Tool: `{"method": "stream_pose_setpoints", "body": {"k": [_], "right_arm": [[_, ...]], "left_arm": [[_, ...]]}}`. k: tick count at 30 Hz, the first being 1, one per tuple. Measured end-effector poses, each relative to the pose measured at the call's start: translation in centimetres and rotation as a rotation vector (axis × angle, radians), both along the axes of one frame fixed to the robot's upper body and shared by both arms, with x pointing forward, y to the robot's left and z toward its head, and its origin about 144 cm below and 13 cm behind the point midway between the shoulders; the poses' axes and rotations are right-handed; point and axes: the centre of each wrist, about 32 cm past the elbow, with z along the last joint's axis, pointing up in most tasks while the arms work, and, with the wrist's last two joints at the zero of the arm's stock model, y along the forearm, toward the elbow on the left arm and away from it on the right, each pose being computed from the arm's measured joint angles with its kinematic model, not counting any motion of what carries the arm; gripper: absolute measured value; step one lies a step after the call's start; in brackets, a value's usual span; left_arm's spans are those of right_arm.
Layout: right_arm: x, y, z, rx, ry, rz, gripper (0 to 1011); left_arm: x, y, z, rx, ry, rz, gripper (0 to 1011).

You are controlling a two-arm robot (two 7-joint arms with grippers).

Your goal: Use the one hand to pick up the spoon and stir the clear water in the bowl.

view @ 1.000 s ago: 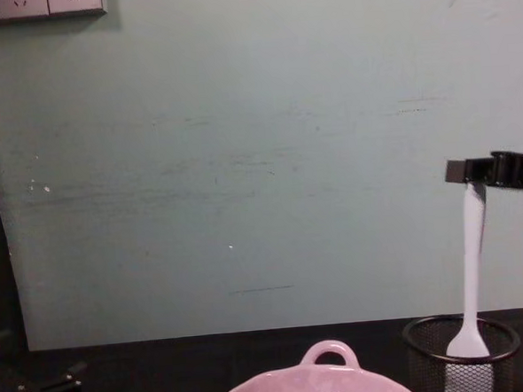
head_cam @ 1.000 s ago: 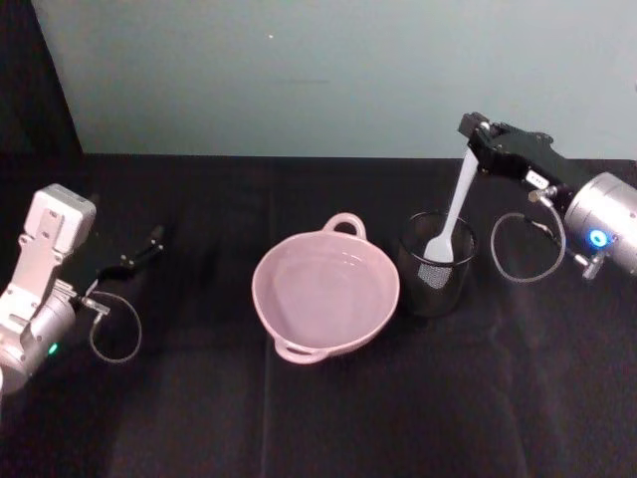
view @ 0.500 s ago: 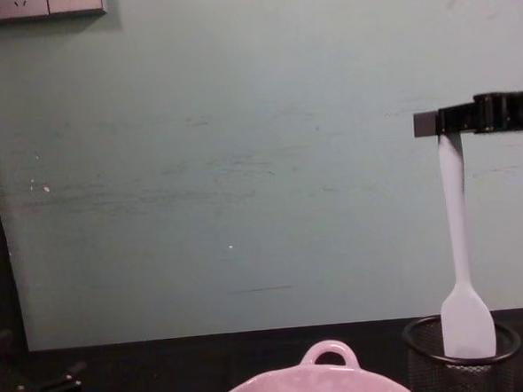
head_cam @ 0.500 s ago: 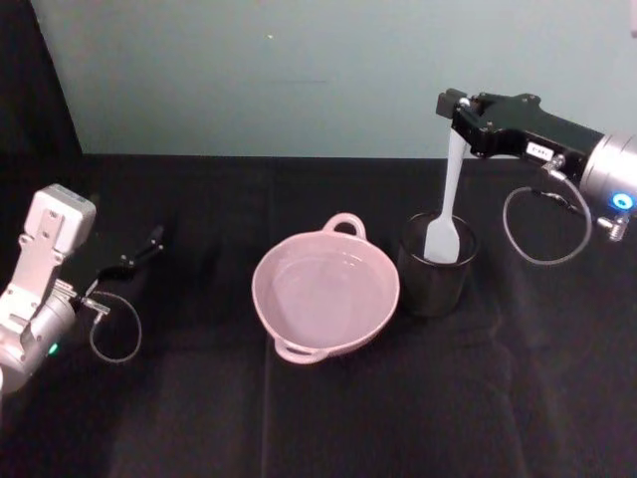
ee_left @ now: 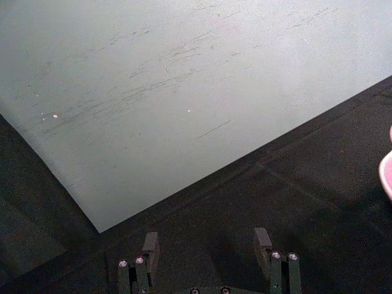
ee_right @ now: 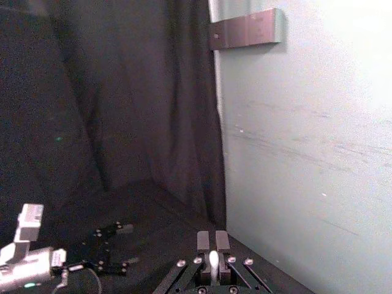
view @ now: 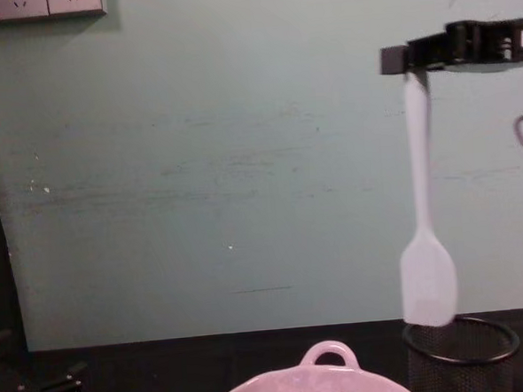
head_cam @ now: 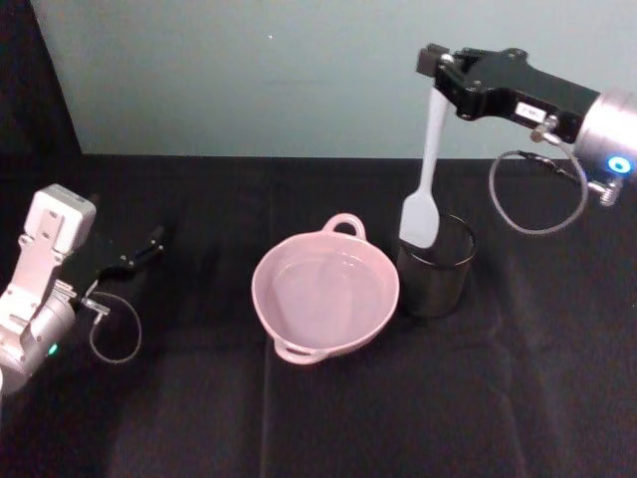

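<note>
Aloft, right tool [head_cam: 435, 62] — spoon [head_cam: 427, 159] pinched, hanging

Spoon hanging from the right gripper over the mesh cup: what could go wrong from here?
1. The spoon hangs with its head barely above the rim of the mesh cup; moving sideways toward the pink bowl now could clip and tip the cup.
2. The right gripper pinches only the handle's end, so the long spoon may swing or slip.
The left gripper lies parked at far left.

Dim scene, soft glare perhaps on the bowl [head_cam: 261, 299]
</note>
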Motion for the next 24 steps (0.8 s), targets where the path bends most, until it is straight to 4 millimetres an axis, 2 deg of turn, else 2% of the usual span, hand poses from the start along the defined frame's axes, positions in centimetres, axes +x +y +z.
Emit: {"method": "stream_pose_setpoints", "body": {"k": [11,15,24], "right_arm": [[2.1,3.2,-0.2,0.007,-0.005,0.078,64],[2.8,4.3,-0.9,0.007,0.008,0.102,64],[3.8,5.4,-2.7,0.011,0.034,0.131,64]], "left_arm": [[0.0,0.0,0.0,0.0,0.0,0.0,1011],[0.0,0.0,0.0,0.0,0.0,0.0,1011],[0.0,0.0,0.0,0.0,0.0,0.0,1011]]}}
